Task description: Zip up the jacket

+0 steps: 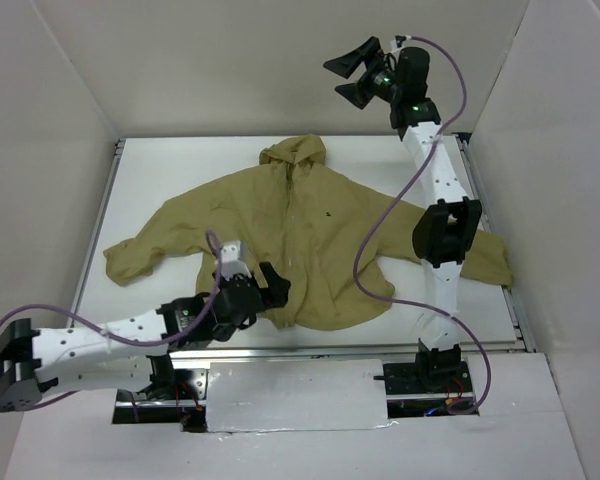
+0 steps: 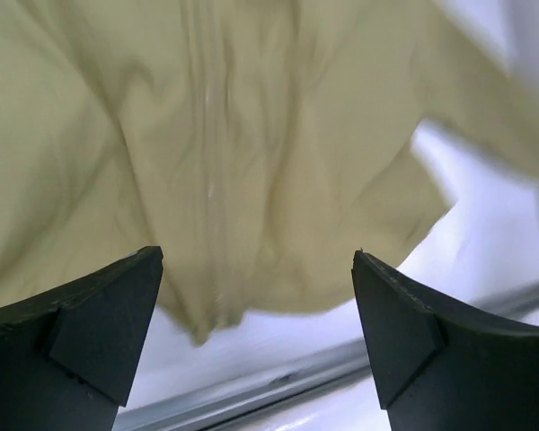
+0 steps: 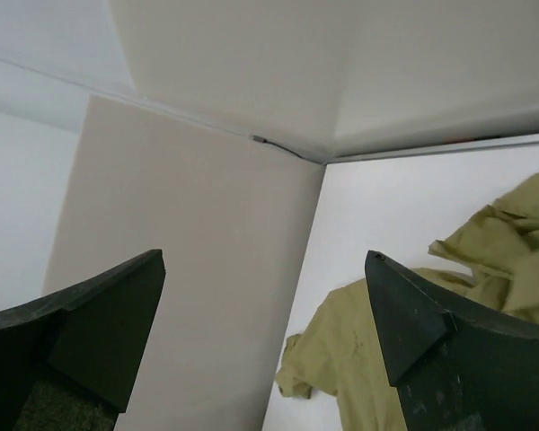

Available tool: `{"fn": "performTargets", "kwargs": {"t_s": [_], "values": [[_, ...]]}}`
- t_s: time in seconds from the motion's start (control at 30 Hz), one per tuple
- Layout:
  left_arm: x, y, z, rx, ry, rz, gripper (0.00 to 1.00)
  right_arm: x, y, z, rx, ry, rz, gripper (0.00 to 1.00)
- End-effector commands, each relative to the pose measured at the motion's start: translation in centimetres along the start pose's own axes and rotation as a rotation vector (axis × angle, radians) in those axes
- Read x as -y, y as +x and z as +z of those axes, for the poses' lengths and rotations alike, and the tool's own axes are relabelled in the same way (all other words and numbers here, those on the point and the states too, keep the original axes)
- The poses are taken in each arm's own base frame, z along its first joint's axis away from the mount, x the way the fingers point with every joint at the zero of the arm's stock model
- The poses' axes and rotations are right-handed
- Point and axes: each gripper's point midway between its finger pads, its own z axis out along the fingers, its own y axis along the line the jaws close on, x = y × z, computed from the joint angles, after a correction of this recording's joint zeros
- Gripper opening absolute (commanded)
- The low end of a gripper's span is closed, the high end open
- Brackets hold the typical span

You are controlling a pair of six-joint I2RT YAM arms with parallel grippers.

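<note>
The left fingers [image 1: 274, 282] are spread wide and hold nothing. They hover over the bottom hem of the jacket [image 1: 260, 215], near its middle, and they do not touch the cloth. In the left wrist view, which is blurred, the hem and a strip of bare table show in the gap between them. The right fingers [image 1: 355, 57] are also spread wide and empty, high in the air by the far wall [image 1: 230, 70], well apart from the jacket. The olive-tan jacket lies flat, front up, in the middle of the white table [image 1: 180, 170]. Its hood [image 1: 295, 152] is near the far edge and its hem is near the near edge. One sleeve [image 1: 130, 258] reaches toward the left edge, and the other sleeve [image 1: 485, 262] passes under the right arm close to the right edge. Bare table shows at both far corners. A zipper [image 1: 294, 215] line runs down the centre, and a tiny dark mark [image 1: 329, 213] sits beside it. The cloth is wrinkled.
</note>
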Motion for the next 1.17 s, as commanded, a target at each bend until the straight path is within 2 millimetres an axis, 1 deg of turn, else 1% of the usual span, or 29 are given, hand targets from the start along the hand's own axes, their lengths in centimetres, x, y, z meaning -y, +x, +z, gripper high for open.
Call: {"fn": "performTargets", "kwargs": {"t_s": [0.0,0.03,0.07,0.1,0.13,0.17,0.2,0.23,0.27,0.3,0.33,0.37,0.4,0.43,0.47,0.53,0.57,0.63,0.67,0.73,0.77,0.83,0.9,0.93,0.97,1.1,1.13], "values": [[-4.4,-5.9,-3.1,0.093,-0.275,0.071,0.99,-11.3,-2.6,-7.2,0.091,-0.075,-0.192,1.0],[-4.5,-7.4,-3.3,0.111,-0.296,0.081,0.99,-11.9,-2.3,-8.1,0.1,-0.048,-0.213,1.0],[-5.9,-9.4,-3.0,0.118,-0.353,0.102,0.99,-10.4,-0.8,-9.0,0.061,0.04,-0.201,1.0],[-5.1,-12.0,-3.0,0.137,-0.346,0.077,0.99,-13.3,-0.4,-12.2,0.086,0.05,-0.314,1.0],[-7.1,-14.9,-2.7,0.167,-0.415,0.042,0.99,-13.4,0.1,-13.5,0.135,0.133,-0.357,1.0],[-6.2,-17.3,-3.2,0.161,-0.382,0.049,1.0,-10.2,2.6,-14.4,0.082,0.253,-0.377,1.0],[-7.1,-19.0,-3.8,0.182,-0.419,0.04,0.99,-13.9,3.2,-18.9,0.145,0.245,-0.514,1.0],[-8.8,-21.5,-4.7,0.235,-0.483,0.008,0.99,-13.6,4.5,-20.3,0.18,0.313,-0.55,1.0],[-8.4,-24.0,-6.4,0.285,-0.477,-0.019,0.99,-10.2,7.0,-21.4,0.125,0.389,-0.563,1.0],[-10.0,-25.5,-7.7,0.313,-0.532,-0.051,0.99,-10.5,8.0,-23.3,0.128,0.389,-0.588,1.0],[-10.3,-26.6,-8.7,0.34,-0.541,-0.069,1.0,-12.5,8.6,-27.5,0.184,0.362,-0.599,1.0],[-9.7,-28.2,-10.5,0.382,-0.512,-0.083,0.99,-9.8,10.1,-28.8,0.16,0.421,-0.585,1.0],[-9.9,-28.9,-11.5,0.402,-0.52,-0.086,0.99,-9.5,10.6,-30.5,0.175,0.429,-0.577,1.0],[-10.3,-29.2,-12.6,0.41,-0.535,-0.071,0.99,-10.6,11.3,-34.1,0.228,0.401,-0.577,1.0],[-10.2,-29.8,-14.1,0.443,-0.535,-0.071,0.99,-8.5,12.4,-35.1,0.216,0.436,-0.57,1.0],[-11.1,-29.8,-16.0,0.474,-0.583,-0.055,0.99,-8.0,13.7,-37.7,0.231,0.429,-0.576,1.0],[-11.7,-29.2,-17.0,0.472,-0.598,-0.034,0.99,-7.6,14.4,-40.1,0.25,0.441,-0.58,1.0],[-12.4,-28.5,-18.1,0.474,-0.619,-0.013,0.99,-6.8,15.2,-42.5,0.261,0.473,-0.576,1.0],[-13.0,-27.5,-19.0,0.467,-0.626,-0.008,0.99,-7.0,15.5,-44.0,0.287,0.458,-0.579,1.0],[-13.6,-26.5,-19.9,0.459,-0.629,-0.002,0.99,-6.3,16.1,-45.6,0.285,0.484,-0.582,1.0],[-14.0,-25.6,-20.6,0.459,-0.626,0.005,0.99,-6.3,16.2,-46.4,0.295,0.486,-0.587,1.0],[-14.9,-24.4,-21.4,0.46,-0.636,0.011,0.99,-5.2,16.5,-47.1,0.294,0.53,-0.586,1.0],[-15.7,-23.5,-22.0,0.452,-0.661,0.017,0.99,-4.4,16.4,-47.4,0.302,0.562,-0.583,1.0],[-16.1,-23.2,-22.3,0.459,-0.673,0.014,0.99,-3.7,16.3,-47.4,0.307,0.589,-0.585,1.0],[-16.3,-23.1,-22.6,0.46,-0.68,0.015,0.99,-3.4,16.3,-47.3,0.306,0.599,-0.589,1.0],[-16.6,-23.0,-22.9,0.468,-0.694,0.012,0.99,-3.4,16.2,-46.8,0.301,0.591,-0.586,1.0],[-16.7,-22.9,-22.8,0.469,-0.696,0.012,0.99,-3.2,16.2,-46.6,0.302,0.602,-0.58,1.0]]}}
